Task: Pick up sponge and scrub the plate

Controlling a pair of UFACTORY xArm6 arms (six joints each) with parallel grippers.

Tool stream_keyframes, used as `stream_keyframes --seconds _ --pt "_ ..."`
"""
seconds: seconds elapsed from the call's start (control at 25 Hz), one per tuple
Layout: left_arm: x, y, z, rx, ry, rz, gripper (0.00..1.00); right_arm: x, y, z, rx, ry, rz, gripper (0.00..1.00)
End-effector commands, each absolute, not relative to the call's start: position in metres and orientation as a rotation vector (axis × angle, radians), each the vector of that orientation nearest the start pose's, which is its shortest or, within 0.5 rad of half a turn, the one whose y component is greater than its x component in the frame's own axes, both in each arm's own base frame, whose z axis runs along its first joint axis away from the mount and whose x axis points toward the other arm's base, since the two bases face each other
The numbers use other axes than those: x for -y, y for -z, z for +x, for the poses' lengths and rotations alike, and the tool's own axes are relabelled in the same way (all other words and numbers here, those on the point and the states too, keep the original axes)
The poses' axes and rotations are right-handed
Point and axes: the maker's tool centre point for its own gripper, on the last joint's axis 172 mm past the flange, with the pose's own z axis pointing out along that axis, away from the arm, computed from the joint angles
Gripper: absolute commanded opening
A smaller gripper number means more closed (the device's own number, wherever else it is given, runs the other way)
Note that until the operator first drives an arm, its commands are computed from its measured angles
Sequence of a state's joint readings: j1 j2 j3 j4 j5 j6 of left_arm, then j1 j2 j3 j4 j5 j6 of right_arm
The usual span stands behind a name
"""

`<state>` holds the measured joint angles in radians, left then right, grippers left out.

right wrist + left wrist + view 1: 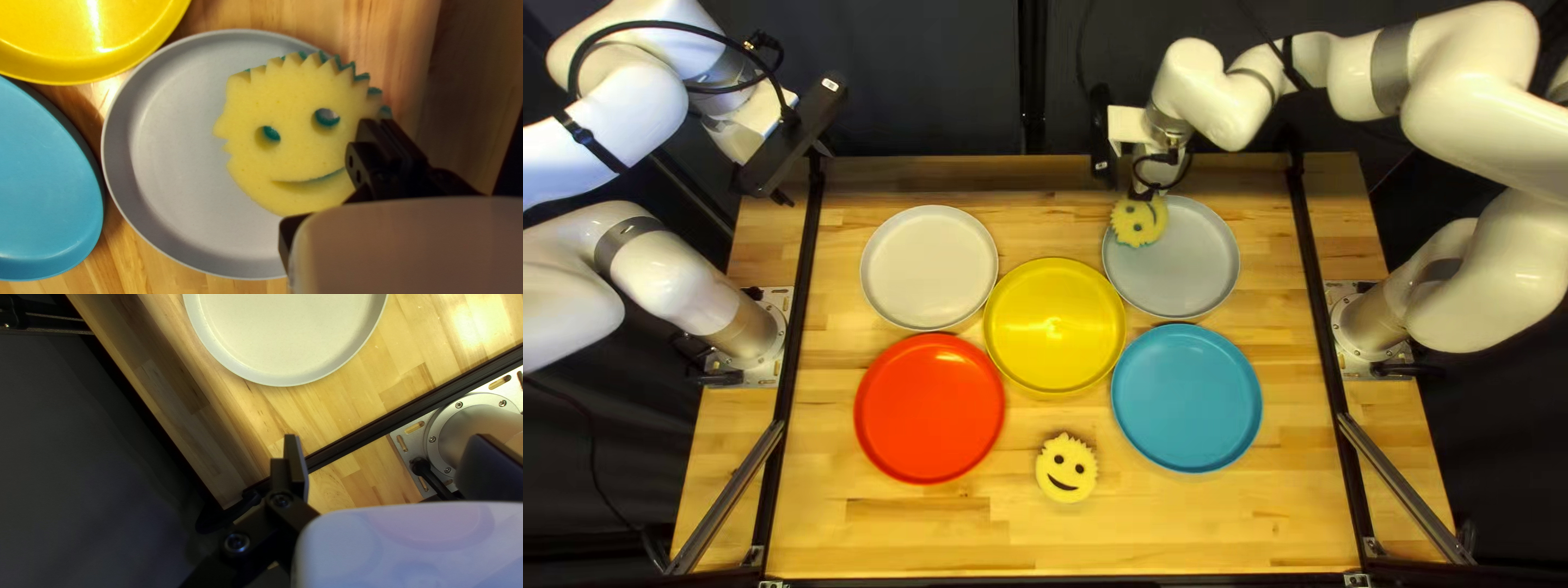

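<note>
1. The right gripper (1144,196) is closed in on the sponge (294,130) by its edge, beside the smile. That grip seems meant to leave most of the pad free for scrubbing.
2. The sponge is over the grey plate (1187,272), off towards its far left in the top left view, so this looks like the plate to scrub. Whether it touches the surface I cannot tell.
3. Its yellow face shows in both views, the green backing peeping out behind; pressing the pad flatter would probably scrub better.
4. The left gripper (389,449) has its fingers wide apart with nothing between them. It hangs by the table's far left corner, out of the way.
5. The yellow plate (1054,327) and blue plate (1186,397) crowd the grey one, so wide strokes could knock them.
6. The white plate (929,268), red plate (929,408) and spare sponge (1066,468) lie clear of the work.
</note>
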<state>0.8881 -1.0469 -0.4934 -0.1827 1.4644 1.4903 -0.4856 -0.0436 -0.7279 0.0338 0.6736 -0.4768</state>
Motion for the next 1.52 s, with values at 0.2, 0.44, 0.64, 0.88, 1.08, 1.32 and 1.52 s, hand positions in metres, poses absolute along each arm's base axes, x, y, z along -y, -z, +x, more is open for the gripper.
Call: stream_keyframes --seconds 0.2,0.44,0.64,0.88,1.08,1.32,1.52 --pt "-0.142 -0.265 0.176 -0.908 0.309 -2.989 1.0 0.201 -0.102 0.389 -0.055 0.154 -3.164 0.0" --pt "-0.142 -0.265 0.176 -0.908 0.309 -2.989 1.0 0.202 -0.092 0.391 -0.054 0.116 -3.183 0.0" --pt "-0.142 -0.265 0.176 -0.908 0.309 -2.989 1.0 0.183 -0.085 0.376 -0.048 0.098 -3.205 0.0" --pt "-0.142 -0.265 0.176 -0.908 0.309 -2.989 1.0 0.157 -0.08 0.368 -0.027 0.092 -3.22 0.0" --pt "-0.142 -0.265 0.176 -0.908 0.309 -2.989 1.0 0.132 -0.073 0.371 0.015 0.087 -3.229 0.0" --pt "-0.142 -0.265 0.176 -0.908 0.309 -2.989 1.0 0.131 -0.066 0.379 0.053 0.075 -3.23 0.0" --pt "-0.142 -0.265 0.176 -0.908 0.309 -2.989 1.0 0.159 -0.065 0.382 0.034 0.07 -3.225 0.0"
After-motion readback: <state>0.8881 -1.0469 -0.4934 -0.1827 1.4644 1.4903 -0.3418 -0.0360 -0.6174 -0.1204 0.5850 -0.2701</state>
